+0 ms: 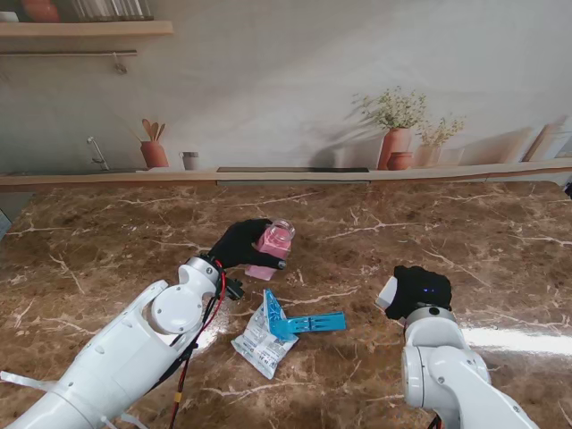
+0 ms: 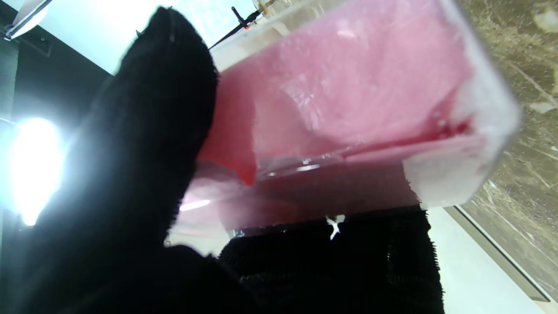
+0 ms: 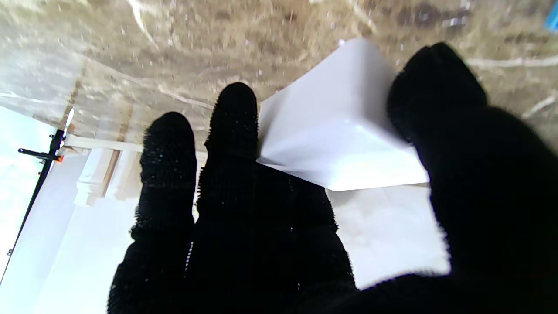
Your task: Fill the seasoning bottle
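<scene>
Nearest the robot, a white packet [image 1: 259, 340] lies flat on the brown marble table [image 1: 98, 250], its upper corner caught in a blue clip [image 1: 304, 322] whose long arm points to the right. Bare marble runs all round the pair, and the near edge of the table is out of view.

To the right, well apart from the clip, the black-gloved right hand [image 1: 418, 290] is closed round a white cap [image 1: 387, 293] — the wrist view shows the cap [image 3: 335, 131] pinched between thumb and fingers [image 3: 233, 117], its square corners plain against the stone. Open table spreads to the right of that hand and beyond it.

Farther off, left of centre, the left hand [image 1: 239, 243] grips the bottle [image 1: 275, 239], a clear square-sided container full of pink seasoning, tilted with its open mouth up and away from the robot. Its pink lower end shows below the finger; whether it touches the marble cannot be told. From the left wrist the bottle [image 2: 348, 109] fills the frame, thumb on one wall, fingers under another.

Past the bottle the table lies bare to its far edge — a pale ledge [image 1: 295, 175] under the painted kitchen wall [image 1: 286, 80].
</scene>
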{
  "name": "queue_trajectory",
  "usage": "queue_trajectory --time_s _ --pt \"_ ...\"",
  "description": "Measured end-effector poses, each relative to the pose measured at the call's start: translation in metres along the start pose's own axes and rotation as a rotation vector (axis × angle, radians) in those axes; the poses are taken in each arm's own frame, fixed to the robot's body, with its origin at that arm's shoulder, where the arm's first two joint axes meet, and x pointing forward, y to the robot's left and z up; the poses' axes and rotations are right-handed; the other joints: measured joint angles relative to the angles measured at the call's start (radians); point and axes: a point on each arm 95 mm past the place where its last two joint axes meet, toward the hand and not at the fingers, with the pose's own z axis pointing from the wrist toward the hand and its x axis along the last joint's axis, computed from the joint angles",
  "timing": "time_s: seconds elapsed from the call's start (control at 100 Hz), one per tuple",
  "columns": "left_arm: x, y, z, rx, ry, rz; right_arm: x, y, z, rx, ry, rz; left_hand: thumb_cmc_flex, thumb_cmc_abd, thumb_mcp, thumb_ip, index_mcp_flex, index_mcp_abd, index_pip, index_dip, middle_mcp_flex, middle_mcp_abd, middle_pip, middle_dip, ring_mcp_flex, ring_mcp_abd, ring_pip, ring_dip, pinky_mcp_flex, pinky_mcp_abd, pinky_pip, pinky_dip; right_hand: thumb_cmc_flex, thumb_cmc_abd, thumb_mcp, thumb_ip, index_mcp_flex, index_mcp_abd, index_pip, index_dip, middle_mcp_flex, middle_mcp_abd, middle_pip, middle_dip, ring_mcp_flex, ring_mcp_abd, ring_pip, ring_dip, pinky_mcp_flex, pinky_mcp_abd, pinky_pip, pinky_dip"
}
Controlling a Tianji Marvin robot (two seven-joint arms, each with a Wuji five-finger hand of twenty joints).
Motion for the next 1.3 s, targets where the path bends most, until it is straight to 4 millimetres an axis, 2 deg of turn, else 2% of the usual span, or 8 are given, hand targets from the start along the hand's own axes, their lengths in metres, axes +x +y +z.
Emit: queue_trajectory --time_s 0.23,0.6,0.85,1.3 --pt "0.001 0.001 -0.001 -0.020 0.015 0.025 -0.007 0.033 0.002 -0.043 0.075 0.092 0.000 0.000 0.000 0.000 0.000 0.000 0.000 0.000 0.000 0.000 0.000 0.000 0.000 0.000 0.000 0.000 -0.001 -0.003 0.000 0.000 0.000 0.000 0.000 0.000 0.000 0.000 0.001 -0.002 0.000 0.000 0.000 0.001 0.000 0.000 0.000 0.000 0.000 0.001 0.000 -0.010" --pt "0.004 0.002 -0.001 -0.067 0.045 0.075 0.006 0.068 0.008 -0.071 0.243 0.250 0.000 0.000 0.000 0.000 0.000 0.000 0.000 0.000 0.000 0.000 0.000 -0.001 0.000 0.000 0.000 0.000 -0.002 -0.004 0.000 0.000 0.000 -0.004 0.000 0.000 0.008 0.000 0.001 -0.016 0.012 0.004 -0.013 0.001 0.000 0.002 0.000 0.000 0.000 0.002 0.000 -0.011" --pt "0.007 0.004 -0.001 -0.102 0.072 0.110 0.020 0.087 0.010 -0.053 0.358 0.396 0.000 0.000 0.000 0.000 0.000 0.000 0.000 0.000 0.000 0.000 0.000 -0.003 0.000 0.000 0.000 0.000 -0.002 -0.004 0.000 0.000 0.000 -0.004 0.000 0.000 0.009 0.000 0.001 -0.035 0.017 0.005 -0.022 0.001 0.000 0.004 -0.005 0.000 0.000 0.010 0.000 -0.011" --pt "0.013 0.013 -0.001 -0.110 0.117 0.120 0.062 0.103 0.009 -0.069 0.490 0.416 0.000 0.000 0.000 0.000 0.000 0.000 0.004 0.001 0.009 0.000 -0.006 -0.029 0.000 0.000 0.000 0.000 -0.011 -0.009 -0.001 0.000 0.000 0.002 0.000 0.000 0.009 0.001 0.002 -0.049 0.017 0.009 -0.024 0.001 0.000 0.009 -0.028 0.000 -0.004 0.015 0.000 -0.011"
